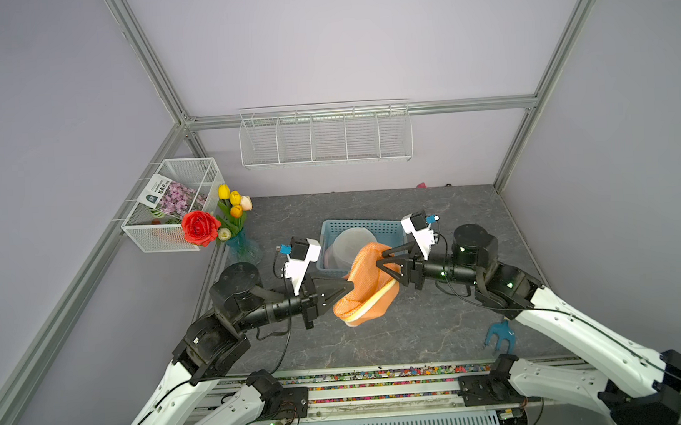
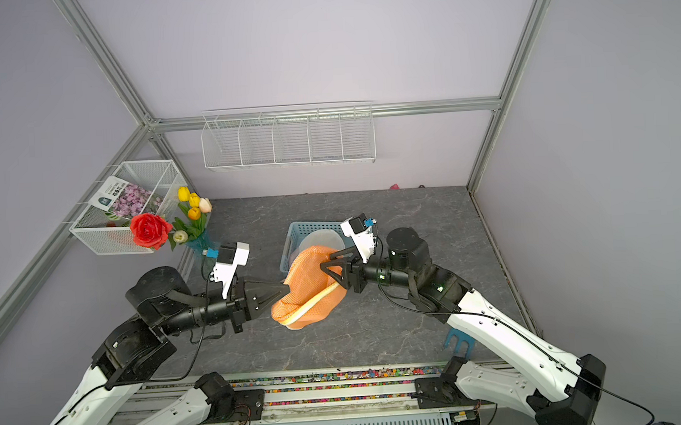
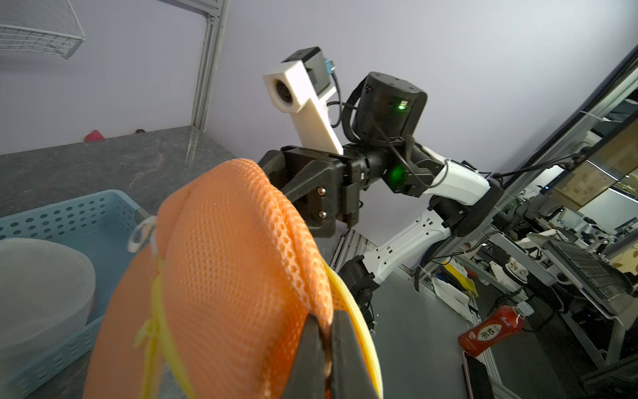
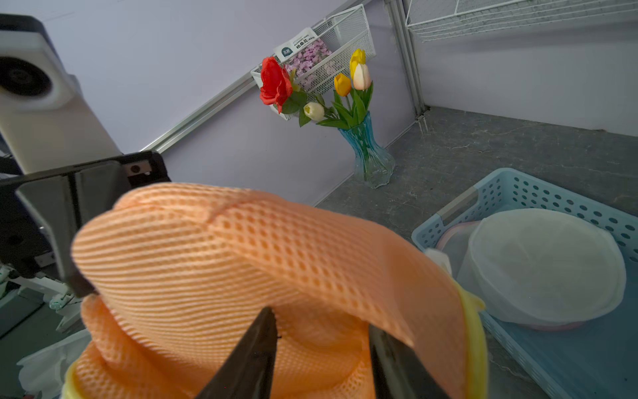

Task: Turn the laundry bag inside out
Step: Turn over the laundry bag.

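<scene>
Closest to the lens in the left wrist view, the left hand [image 3: 326,331] is clenched on a fold of the orange mesh laundry bag [image 3: 224,276]. Its 2 black fingers are pressed together with fabric pinched between them, just beside the bag's yellow trim.

In both top views the bag [image 1: 365,288] [image 2: 307,287] is held up between the 2 hands, above the gray marbled desk [image 1: 377,339]. It sits on the near side of a blue perforated basket [image 1: 361,225]. Whether its lowest part touches the desk cannot be told.

The right hand [image 4: 319,321] is released, with its jaws well apart. The tips reach into the mesh at the bag's far upper side, and 1 finger sits partly under a flap of fabric. Nothing is clamped between them.

The basket holds a pale translucent round item [image 1: 346,241]. A blue glass vase [image 1: 244,246] with tulips and 1 red rose stands at the desk's far left corner. A blue pronged piece [image 1: 499,333] lies on the desk beside the right arm.
</scene>
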You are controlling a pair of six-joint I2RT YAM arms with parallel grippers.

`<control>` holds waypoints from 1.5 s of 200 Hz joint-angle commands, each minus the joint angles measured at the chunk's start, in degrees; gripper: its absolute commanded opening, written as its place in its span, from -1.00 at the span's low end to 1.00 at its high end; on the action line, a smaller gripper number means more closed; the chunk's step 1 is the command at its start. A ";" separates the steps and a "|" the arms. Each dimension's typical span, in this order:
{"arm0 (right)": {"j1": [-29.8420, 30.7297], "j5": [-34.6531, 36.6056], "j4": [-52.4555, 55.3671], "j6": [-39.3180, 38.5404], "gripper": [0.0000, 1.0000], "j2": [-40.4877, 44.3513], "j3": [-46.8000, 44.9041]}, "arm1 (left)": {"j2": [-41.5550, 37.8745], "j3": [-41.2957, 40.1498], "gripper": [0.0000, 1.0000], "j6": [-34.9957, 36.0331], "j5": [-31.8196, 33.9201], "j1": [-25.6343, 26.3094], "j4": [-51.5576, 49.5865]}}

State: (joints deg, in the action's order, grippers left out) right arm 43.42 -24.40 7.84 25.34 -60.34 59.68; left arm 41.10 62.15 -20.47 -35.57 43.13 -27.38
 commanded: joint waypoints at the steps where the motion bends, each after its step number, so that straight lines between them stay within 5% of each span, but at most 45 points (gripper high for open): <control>1: -0.97 -1.15 -1.69 1.77 -0.01 -0.04 -1.85 | -1.27 1.40 -1.00 -0.10 -4.26 0.07 1.49; 51: -0.99 -15.41 -18.31 7.08 0.19 2.48 -7.58 | -1.11 -1.09 -1.00 -0.37 -5.66 0.02 3.57; 88: -2.21 -10.31 -12.39 2.71 0.35 6.68 -7.69 | -1.86 -1.51 -1.00 -0.47 -9.19 0.08 4.18; 141: 0.02 -22.81 -15.71 3.73 0.51 1.07 -4.94 | -1.55 -2.54 -1.00 -1.15 -10.67 0.01 6.71; 165: 0.80 -25.88 -19.52 5.48 0.17 0.52 -5.51 | -1.55 -2.32 -1.00 0.48 -4.51 -0.06 3.62; 197: 0.12 -22.78 -18.35 4.80 -0.99 3.73 -6.56 | -1.13 -1.11 -1.00 1.58 8.72 -0.33 -4.00; 242: 0.15 -17.35 -14.32 4.29 -1.00 3.91 -3.76 | 1.29 0.17 -1.00 0.93 15.61 -0.32 -8.65; 259: 0.86 -8.22 3.70 -3.60 -1.00 2.28 3.51 | 1.68 1.68 -0.12 1.42 19.05 -0.27 -11.47; 300: 1.90 -5.73 19.63 -10.85 -1.00 -3.86 10.44 | 3.02 4.17 0.28 3.76 22.36 -0.26 -14.61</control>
State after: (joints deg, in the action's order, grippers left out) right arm 44.77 -32.80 15.92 20.97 -61.54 68.29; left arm 43.27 63.61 -18.90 -16.58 43.13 -38.33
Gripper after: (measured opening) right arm 0.059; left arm 0.602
